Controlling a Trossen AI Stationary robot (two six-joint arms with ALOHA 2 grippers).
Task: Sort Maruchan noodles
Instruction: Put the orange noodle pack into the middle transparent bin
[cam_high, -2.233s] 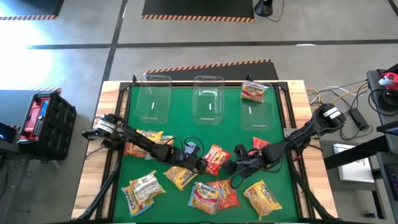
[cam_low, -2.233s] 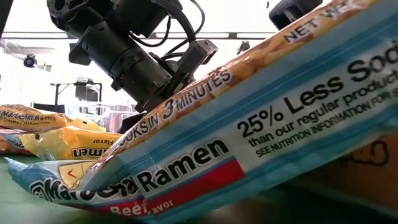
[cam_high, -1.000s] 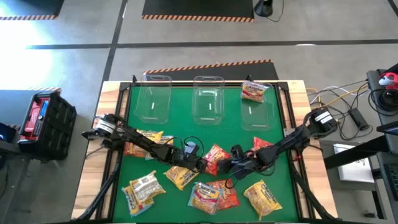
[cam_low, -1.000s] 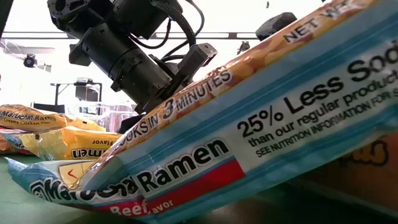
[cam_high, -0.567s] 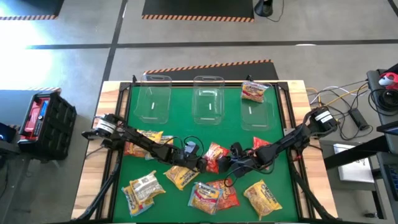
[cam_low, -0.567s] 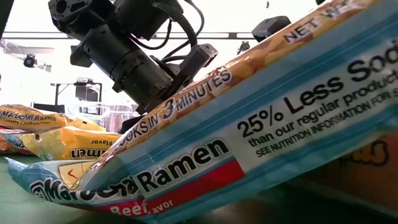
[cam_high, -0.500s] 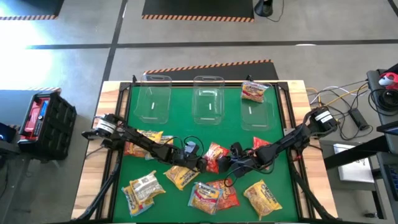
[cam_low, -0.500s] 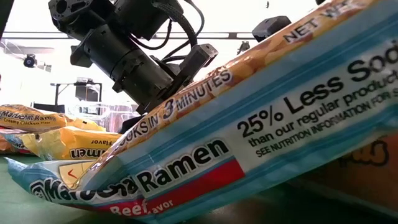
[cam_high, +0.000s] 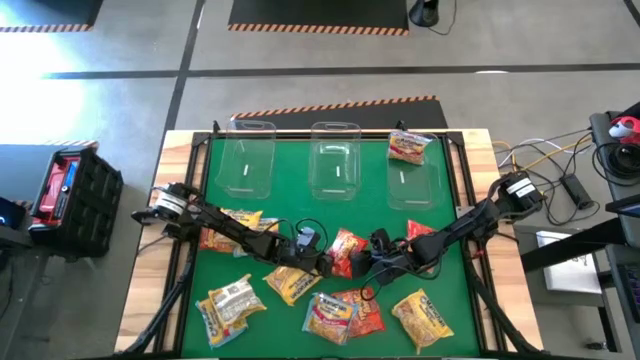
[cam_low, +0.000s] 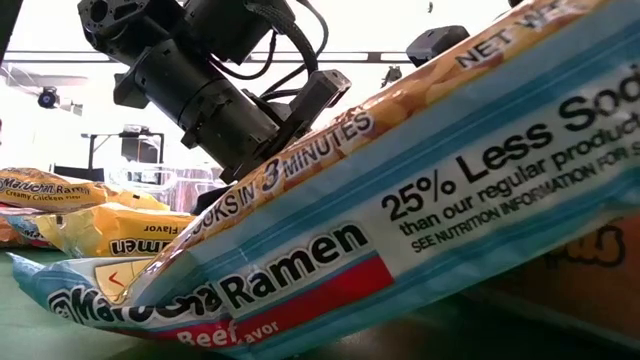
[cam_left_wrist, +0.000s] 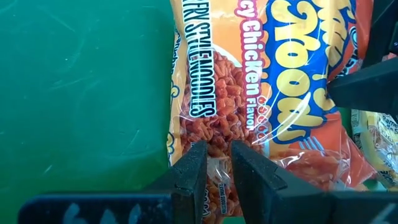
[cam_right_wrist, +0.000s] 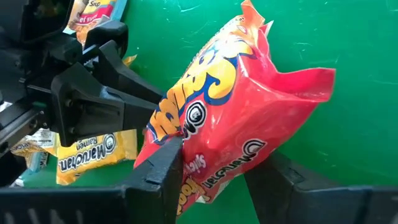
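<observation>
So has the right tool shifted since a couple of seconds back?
Yes. In the high view the right tool has shifted slightly left, staying at the red packet.

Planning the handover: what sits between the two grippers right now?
Only the crinkly red plastic ramen packet: the left gripper pinches one edge, the right gripper straddles the other, per both wrist views.

Three bins (cam_high: 331, 160) in row along far edge of desk (cam_high: 390, 220); one packet (cam_high: 408, 146) in right-hand bin. Near half of desk: loose packets (cam_high: 330, 312) scattered. Mid-desk, two pincers meet from opposite sides at one raised packet (cam_high: 345, 252): left pincer (cam_high: 322, 266) pinches its left edge, right pincer (cam_high: 366, 266) straddles its right edge. Crate (cam_high: 65, 190) on floor, left of desk.
</observation>
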